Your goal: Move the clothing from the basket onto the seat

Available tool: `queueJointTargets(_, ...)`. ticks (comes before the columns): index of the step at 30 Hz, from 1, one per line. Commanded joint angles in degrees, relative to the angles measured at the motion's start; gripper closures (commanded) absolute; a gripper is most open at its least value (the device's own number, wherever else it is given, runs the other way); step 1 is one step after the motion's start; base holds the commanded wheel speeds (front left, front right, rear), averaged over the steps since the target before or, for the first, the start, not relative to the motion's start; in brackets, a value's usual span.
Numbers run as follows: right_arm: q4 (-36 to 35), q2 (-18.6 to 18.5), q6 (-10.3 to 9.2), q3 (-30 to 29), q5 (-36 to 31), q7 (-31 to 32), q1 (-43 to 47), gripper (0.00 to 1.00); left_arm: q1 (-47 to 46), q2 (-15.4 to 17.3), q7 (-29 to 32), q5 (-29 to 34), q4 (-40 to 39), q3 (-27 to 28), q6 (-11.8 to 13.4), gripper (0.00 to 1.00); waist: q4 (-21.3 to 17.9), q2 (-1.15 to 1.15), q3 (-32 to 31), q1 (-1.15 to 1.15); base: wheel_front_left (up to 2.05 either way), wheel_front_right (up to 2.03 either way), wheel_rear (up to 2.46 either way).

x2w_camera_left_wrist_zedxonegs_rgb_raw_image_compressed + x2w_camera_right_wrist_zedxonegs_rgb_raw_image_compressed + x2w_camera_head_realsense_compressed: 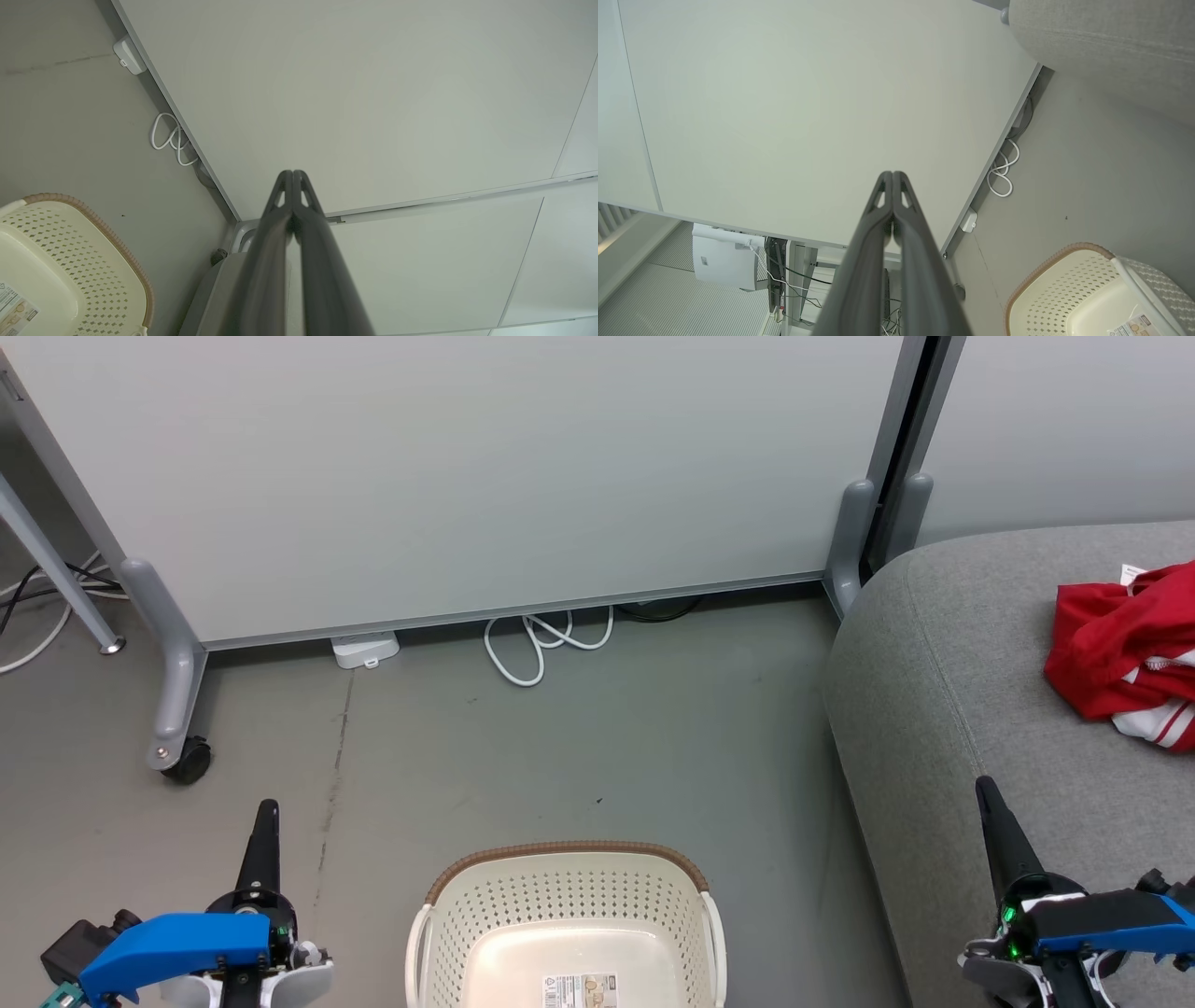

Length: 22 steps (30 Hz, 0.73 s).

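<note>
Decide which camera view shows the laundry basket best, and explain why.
The head view: the basket sits centred, showing its brown far rim, both sides and labelled bottom, though its near end is cut off. Each wrist view catches part of it in a lower corner.

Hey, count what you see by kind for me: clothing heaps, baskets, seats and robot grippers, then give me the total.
clothing heap: 1, red and white, lying on the seat; I cannot separate the garments in it
basket: 1, on the floor
seat: 1, grey
Grippers: 2, left gripper and right gripper, both shut
Total: 5
</note>
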Motion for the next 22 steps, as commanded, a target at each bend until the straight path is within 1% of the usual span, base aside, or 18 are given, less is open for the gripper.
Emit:
queueJointTargets(1, -0.55, -0.29, 0.03, -0.15, 0.96, 0.19, -1.09, 1.0, -1.02, 0.27, 0.34, -0.8, -0.48, 0.4, -0.5, 1.0, 0.0, 0.0, -0.01, 0.0, 0.0, 0.0, 0.0)
queueJointTargets(22, -0.99, -0.34, 0.04, -0.73, 10.84, 2.27, -1.28, 1.0, -1.95, 0.29, 2.64, -9.54, -1.54, 1.16, -0.56, 1.0, -0.06, 0.0, -0.17, -0.01, 0.0, 0.0, 0.0)
